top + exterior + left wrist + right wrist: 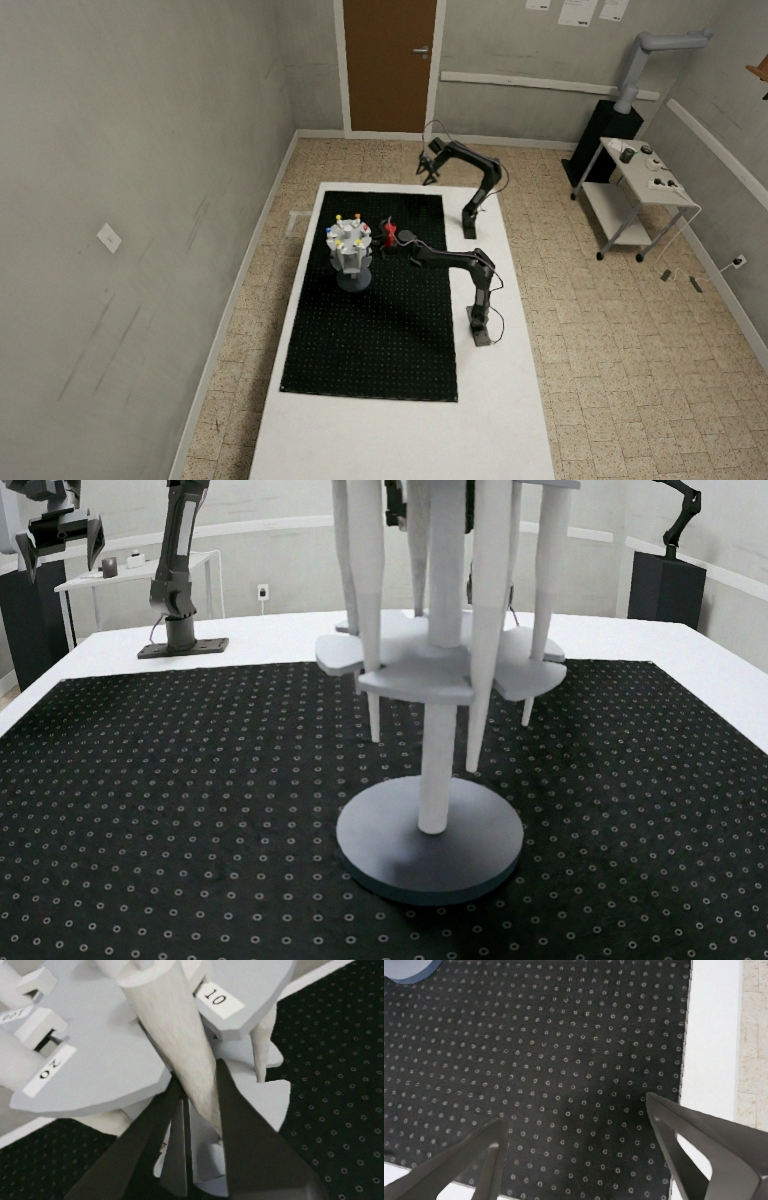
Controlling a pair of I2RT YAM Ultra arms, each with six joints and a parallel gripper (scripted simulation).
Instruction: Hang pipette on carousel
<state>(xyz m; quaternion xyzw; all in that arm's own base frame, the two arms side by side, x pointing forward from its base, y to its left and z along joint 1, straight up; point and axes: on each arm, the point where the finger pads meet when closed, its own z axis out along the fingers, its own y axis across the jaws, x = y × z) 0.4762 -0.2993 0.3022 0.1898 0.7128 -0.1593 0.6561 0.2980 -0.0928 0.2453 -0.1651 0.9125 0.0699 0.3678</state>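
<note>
Pointing its narrow end toward 5 o'clock in the left wrist view, the pipette (172, 1020) slants, clasped by the left gripper (378, 243) (200, 1070). The right gripper (423, 177) (63, 573) (573, 1113) gapes wide.

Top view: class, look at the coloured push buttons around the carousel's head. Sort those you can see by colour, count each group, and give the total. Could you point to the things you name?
Yellow buttons (338, 217) (338, 242) (358, 242): 3
Orange button (357, 215): 1
Red button (365, 228): 1
Blue button (328, 230): 1
Total: 6
</note>
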